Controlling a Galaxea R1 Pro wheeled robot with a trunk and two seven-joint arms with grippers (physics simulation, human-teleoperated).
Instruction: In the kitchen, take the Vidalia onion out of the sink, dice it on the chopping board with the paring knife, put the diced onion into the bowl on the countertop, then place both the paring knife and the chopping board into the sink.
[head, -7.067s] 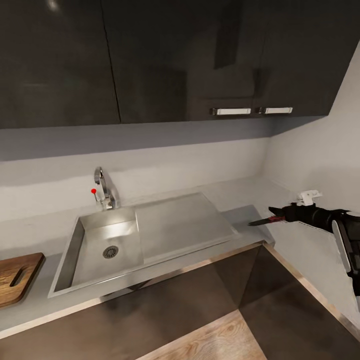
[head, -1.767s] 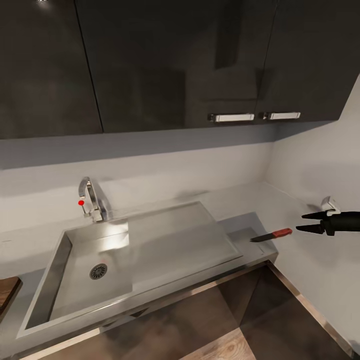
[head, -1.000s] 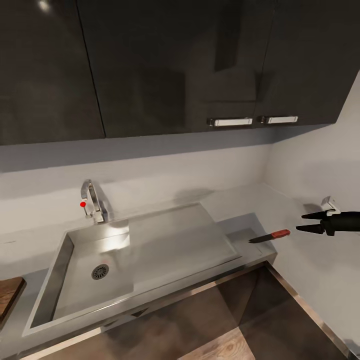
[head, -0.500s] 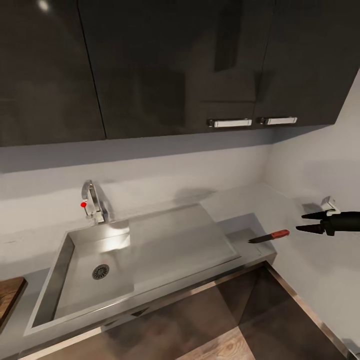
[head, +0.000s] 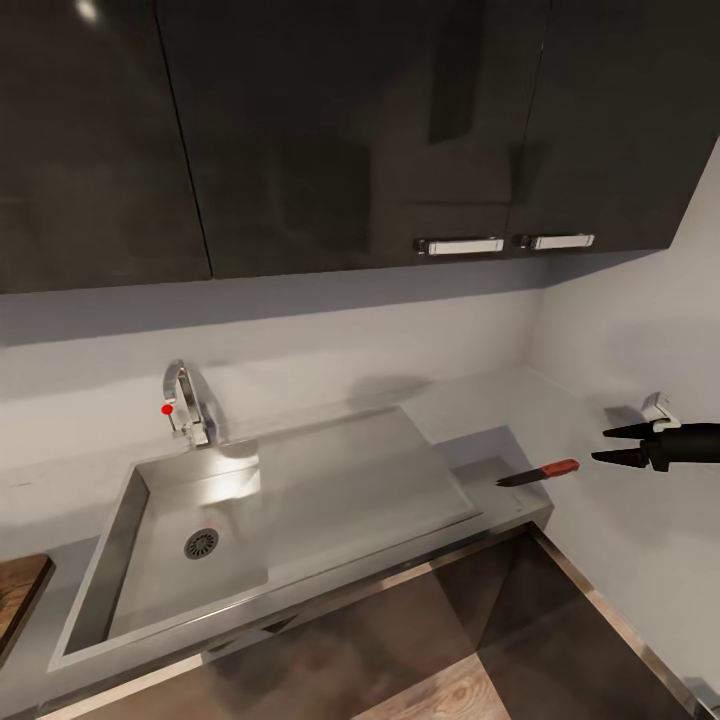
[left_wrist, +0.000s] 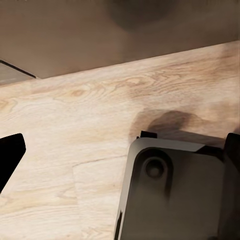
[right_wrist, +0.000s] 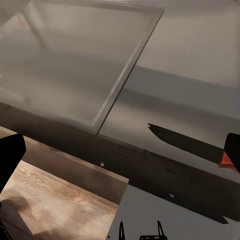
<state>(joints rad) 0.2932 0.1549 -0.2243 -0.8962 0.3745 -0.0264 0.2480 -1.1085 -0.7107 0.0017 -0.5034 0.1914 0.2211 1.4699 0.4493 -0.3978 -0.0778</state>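
The paring knife (head: 540, 472) lies flat on the grey countertop (head: 500, 400), just right of the sink's drainboard and near the front edge, with its dark blade pointing toward the sink (head: 300, 500). My right gripper (head: 612, 446) hovers open a short way right of the red-brown handle, touching nothing. In the right wrist view the knife (right_wrist: 190, 142) lies between the spread fingers of the right gripper (right_wrist: 125, 145). A corner of the chopping board (head: 15, 600) shows at the left edge. My left gripper (left_wrist: 120, 150) hangs open over the wood floor. The onion and bowl are out of view.
The sink basin with its drain (head: 200, 543) is bare, and a chrome faucet (head: 185, 405) stands behind it. Dark wall cabinets (head: 350, 130) hang above. A white wall (head: 650, 330) closes the right side. Part of my dark base (left_wrist: 170, 190) sits below the left gripper.
Seven seconds ago my right gripper held the knife; now the knife lies on the countertop and the gripper is open and drawn back. The camera has shifted. Nothing moved in the last second.
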